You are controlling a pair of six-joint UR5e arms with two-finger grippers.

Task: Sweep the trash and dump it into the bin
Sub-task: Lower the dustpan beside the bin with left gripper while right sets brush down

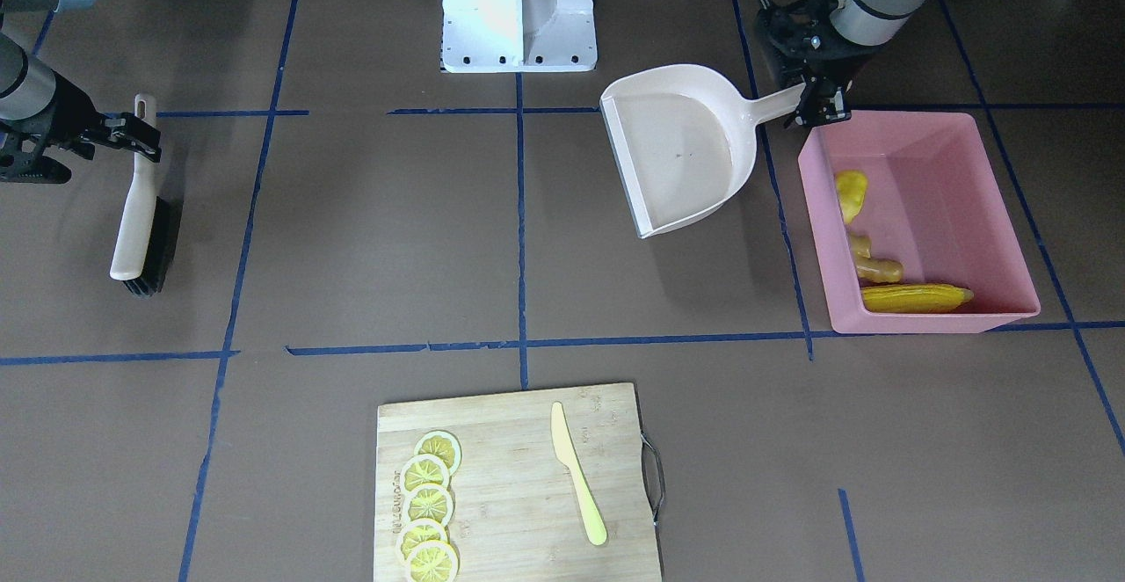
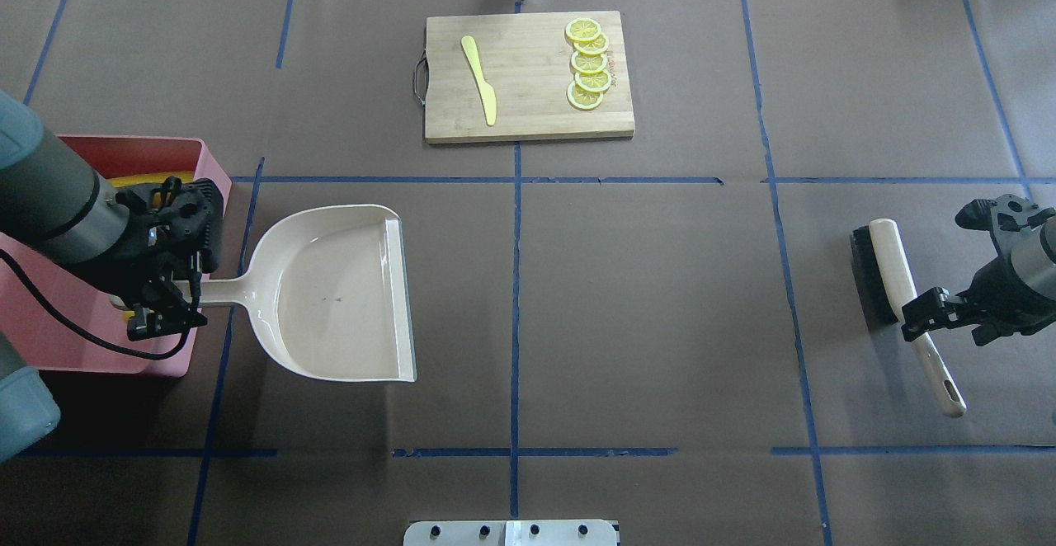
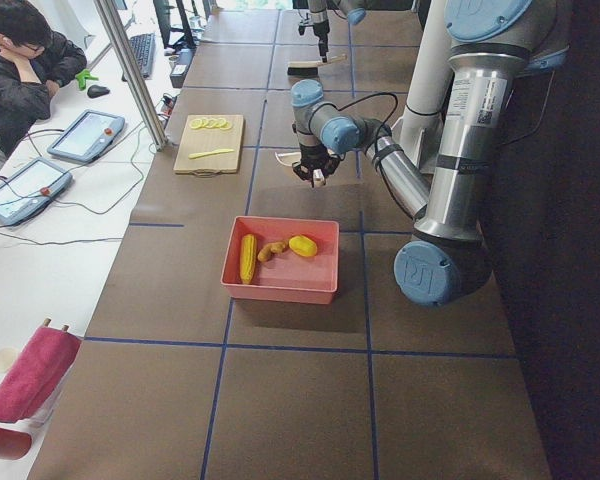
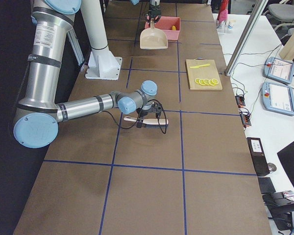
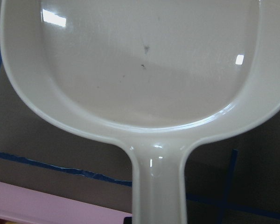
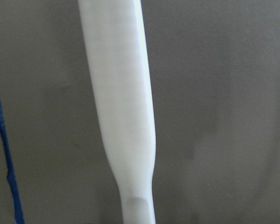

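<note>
I am watching the left gripper [image 1: 819, 105] hovering over the bin's [image 1: 993, 204] corner nearest the robot base, and its jaws are clamping the end of the dustpan's [image 1: 681, 156] handle. The beige pan is lying just beside the pink bin with its open mouth pointing away from it. It is carrying nothing inside, and I cannot tell whether it is touching the bench [image 1: 369, 239].

All the trash is sitting in the bin. The potato lump [image 1: 850, 193] is leaning against the wall on the dustpan side. The corn cob [image 1: 914, 298] is lying along the wall farthest from the robot, and the ginger root [image 1: 872, 261] is resting between them.

The right gripper [image 1: 132, 135] is working well apart at the other end, its jaws open around the pale handle of the brush [image 1: 141, 230], dark bristles low to the bench.

Opposite the base, a cutting board [image 1: 518, 476] is carrying lemon slices [image 1: 428, 494] and a knife [image 1: 576, 476].
</note>
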